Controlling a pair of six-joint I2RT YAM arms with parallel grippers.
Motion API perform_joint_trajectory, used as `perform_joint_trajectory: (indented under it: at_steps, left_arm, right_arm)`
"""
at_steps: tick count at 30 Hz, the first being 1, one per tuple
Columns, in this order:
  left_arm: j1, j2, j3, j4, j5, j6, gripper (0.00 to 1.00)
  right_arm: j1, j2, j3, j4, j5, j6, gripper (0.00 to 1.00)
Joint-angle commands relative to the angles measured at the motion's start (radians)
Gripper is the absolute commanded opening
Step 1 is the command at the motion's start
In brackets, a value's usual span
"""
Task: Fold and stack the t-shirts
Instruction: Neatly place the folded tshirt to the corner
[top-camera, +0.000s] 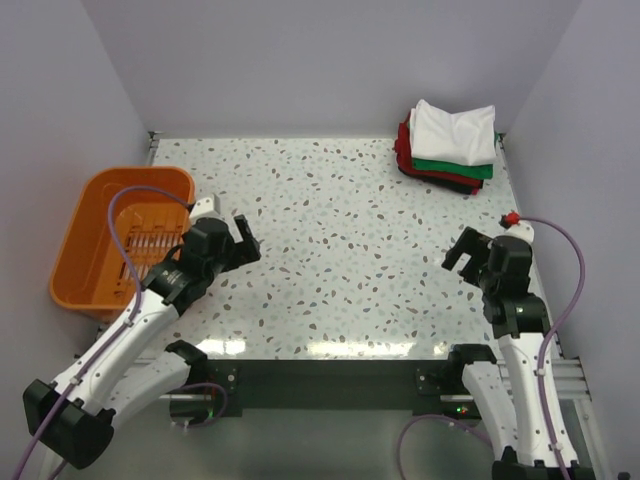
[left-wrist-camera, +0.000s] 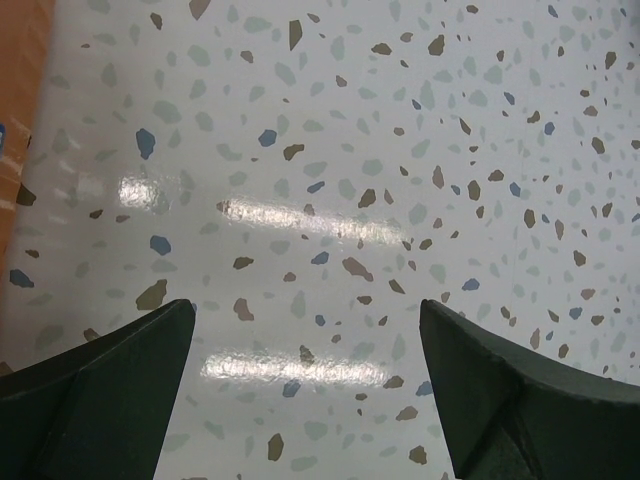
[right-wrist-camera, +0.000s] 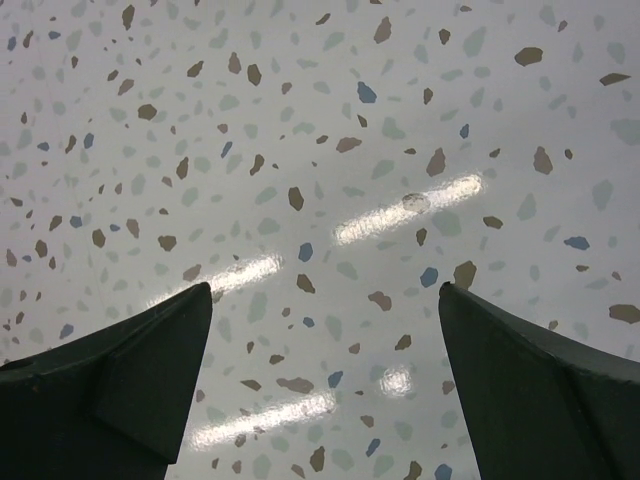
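A stack of folded t-shirts (top-camera: 450, 148) lies at the far right corner of the table. The off-white shirt (top-camera: 455, 133) is on top, with a green one (top-camera: 455, 167), a red one (top-camera: 404, 140) and a dark one below it. My left gripper (top-camera: 240, 238) is open and empty at the left, next to the basket, raised over bare tabletop (left-wrist-camera: 307, 306). My right gripper (top-camera: 462, 250) is open and empty at the right, near the stack's side of the table, also over bare tabletop (right-wrist-camera: 325, 290). Neither wrist view shows any shirt.
An orange plastic basket (top-camera: 75, 250) stands at the left edge of the table, and its wall shows in the left wrist view (left-wrist-camera: 18, 90). The speckled table (top-camera: 340, 250) is walled in on three sides.
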Motion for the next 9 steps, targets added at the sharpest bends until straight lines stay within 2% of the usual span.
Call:
perform_joint_trajectory:
  at_steps: [1, 9]
  left_arm:
    - [0.006, -0.025, -0.009, 0.024, -0.001, -0.025, 1.0]
    - [0.006, -0.03, -0.009, 0.003, -0.016, -0.034, 1.0]
  right_arm:
    - [0.0, -0.013, 0.009, 0.027, 0.004, 0.019, 0.99]
    - [0.0, -0.008, -0.01, 0.039, 0.014, 0.015, 0.99]
